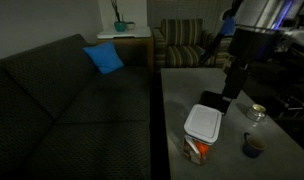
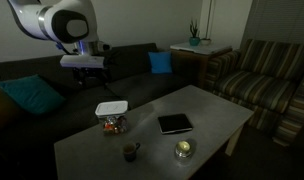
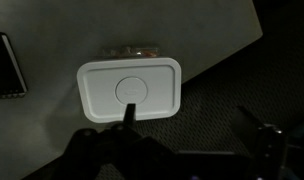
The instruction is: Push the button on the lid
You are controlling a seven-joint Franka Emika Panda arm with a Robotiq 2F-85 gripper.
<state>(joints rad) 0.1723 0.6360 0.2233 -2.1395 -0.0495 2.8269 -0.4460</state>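
Note:
The white rounded-square lid (image 3: 129, 88) tops a small clear container showing orange, near the table edge beside the sofa. A round button (image 3: 130, 87) sits at the lid's centre. The lid shows in both exterior views (image 1: 203, 122) (image 2: 111, 107). My gripper (image 3: 187, 112) is open and empty, hanging above the lid. In the wrist view one fingertip lies over the lid's near edge and the other is off to the side over the dark sofa. The gripper also shows in both exterior views (image 1: 235, 88) (image 2: 89, 68), well above the table.
A flat black square object (image 1: 212, 100) (image 2: 175, 123) lies on the grey table (image 1: 182, 95) near the container. A small dark cup (image 1: 253, 145) (image 2: 130, 151) and a candle jar (image 1: 256, 112) (image 2: 182, 149) stand further along. A dark sofa (image 1: 62, 100) borders the table.

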